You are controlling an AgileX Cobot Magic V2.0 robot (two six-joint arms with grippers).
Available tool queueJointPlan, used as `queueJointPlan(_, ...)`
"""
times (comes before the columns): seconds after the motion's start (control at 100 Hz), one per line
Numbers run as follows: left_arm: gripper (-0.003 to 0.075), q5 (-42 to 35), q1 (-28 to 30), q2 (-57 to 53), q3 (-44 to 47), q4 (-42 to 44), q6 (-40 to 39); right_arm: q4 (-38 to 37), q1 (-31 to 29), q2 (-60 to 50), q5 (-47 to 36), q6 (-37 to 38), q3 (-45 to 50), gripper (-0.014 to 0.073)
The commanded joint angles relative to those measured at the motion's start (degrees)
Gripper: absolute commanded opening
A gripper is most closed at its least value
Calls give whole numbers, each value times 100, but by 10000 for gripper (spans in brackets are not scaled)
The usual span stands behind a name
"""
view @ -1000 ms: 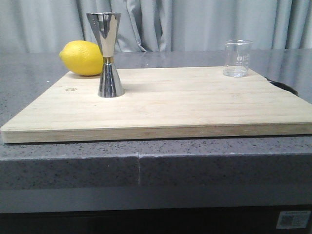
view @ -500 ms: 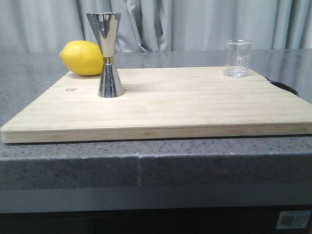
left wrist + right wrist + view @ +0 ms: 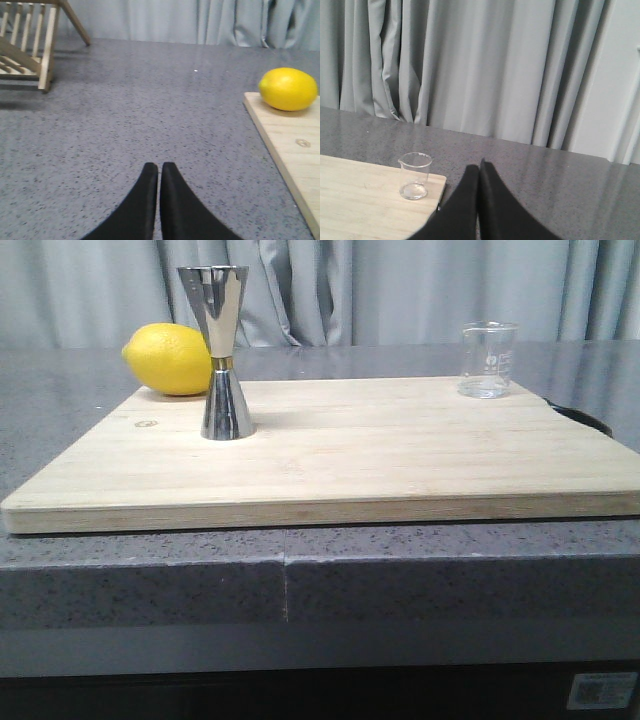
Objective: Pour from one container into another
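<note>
1. Your beaker (image 3: pixel 488 360) is small, clear glass with a pour lip and faint white markings; it stands upright at the far right corner of the board (image 3: pixel 350 455).
2. Your jigger (image 3: pixel 221 352) is tall, shiny steel, hourglass-shaped with a thin gold band at the waist; it stands upright on the board's left side, well apart from the beaker.
3. A lemon (image 3: pixel 168 359) lies just behind the jigger at the board's far left corner.
4. Your left gripper (image 3: pixel 159 168) is pressed together, empty, over bare counter (image 3: pixel 130 110) beside the board.
5. Your right gripper (image 3: pixel 480 167) is also pressed together, empty, near the beaker.
6. The counter is grey speckled stone; grey curtains (image 3: pixel 400 290) hang behind, and a wooden rack (image 3: pixel 27 45) stands off left.
</note>
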Motion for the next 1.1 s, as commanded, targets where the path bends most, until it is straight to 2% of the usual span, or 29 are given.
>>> queueJointPlan(0.0, -19, -599, -208, -165, -52, 1003, -1247, 13, -29, 47, 44, -16, -142, -66)
queueJointPlan(0.11, -19, -1159, -644, -434, 244, 2298, -2787, 13, -29, 47, 44, -16, -142, -66)
queueJointPlan(0.25, -19, -1820, -1317, -592, 616, 3483, -3764, 13, -29, 47, 44, -16, -142, -66)
queueJointPlan(0.37, -19, -2328, -1648, -629, 945, 3697, -3820, 13, -29, 47, 44, -16, -142, -66)
queueJointPlan(0.64, -19, -3343, -1642, -1006, 1726, 3600, -3820, 13, -29, 47, 44, -16, -142, -66)
queueJointPlan(0.83, -19, -3055, -1583, -1259, 1781, 3655, -3820, 13, -29, 47, 44, -16, -142, -66)
queueJointPlan(1.09, -19, -3055, -1125, -1259, 1781, 3655, -3820, 13, -29, 47, 44, -16, -142, -66)
